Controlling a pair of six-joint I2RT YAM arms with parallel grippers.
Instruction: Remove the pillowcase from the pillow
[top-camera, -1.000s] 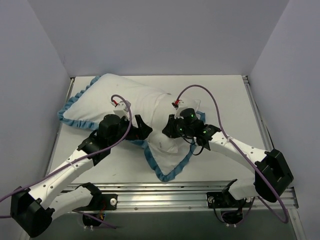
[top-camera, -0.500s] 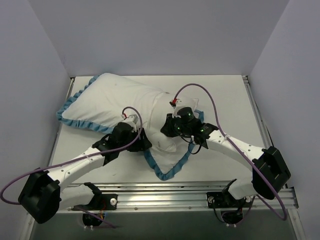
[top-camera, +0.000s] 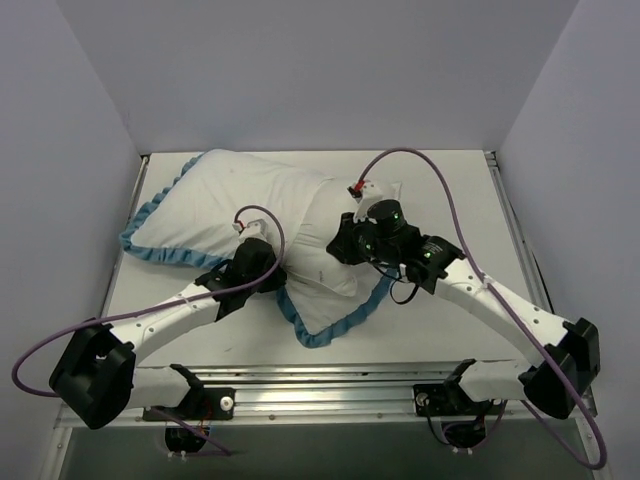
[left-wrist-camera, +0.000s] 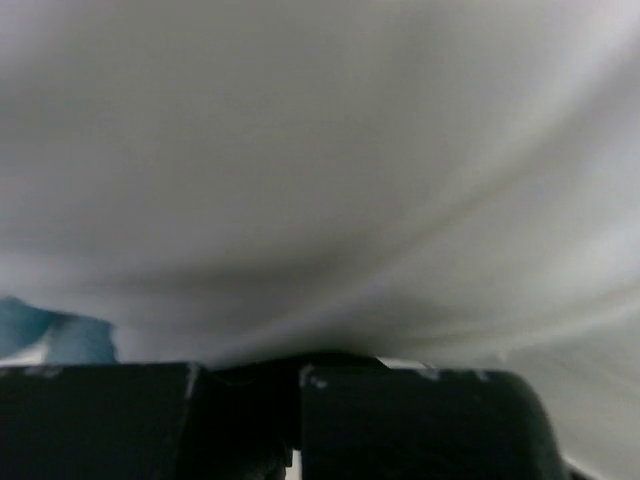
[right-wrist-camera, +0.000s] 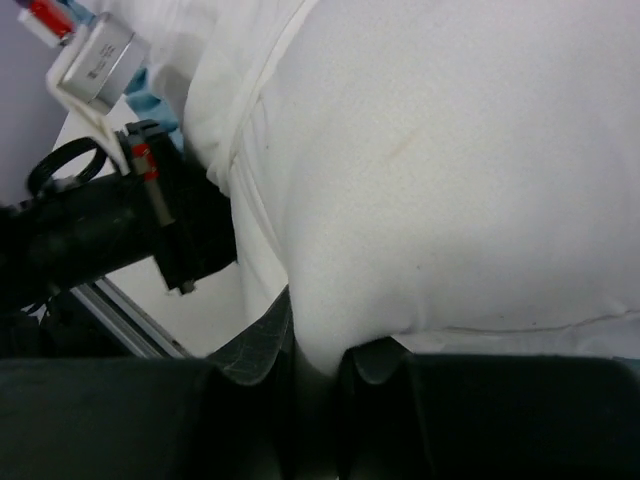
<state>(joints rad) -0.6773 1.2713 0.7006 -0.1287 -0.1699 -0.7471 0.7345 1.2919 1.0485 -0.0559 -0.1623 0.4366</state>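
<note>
Nearest me, the blue ruffled trim (top-camera: 335, 325) of the pillowcase (top-camera: 215, 200) loops across the worktop (top-camera: 460, 200). Just beyond it, my left gripper (top-camera: 281, 284) is clamped fully closed on the pillowcase's white fabric beside that trim. The left wrist view shows cloth drawn taut into the jaws. A little farther on, my right gripper (top-camera: 337, 250) has its jaws nearly together and pinches a fold of the plump white pillow (right-wrist-camera: 450, 180). Past both, the covered bulk lies toward the worktop's far left corner.
</note>
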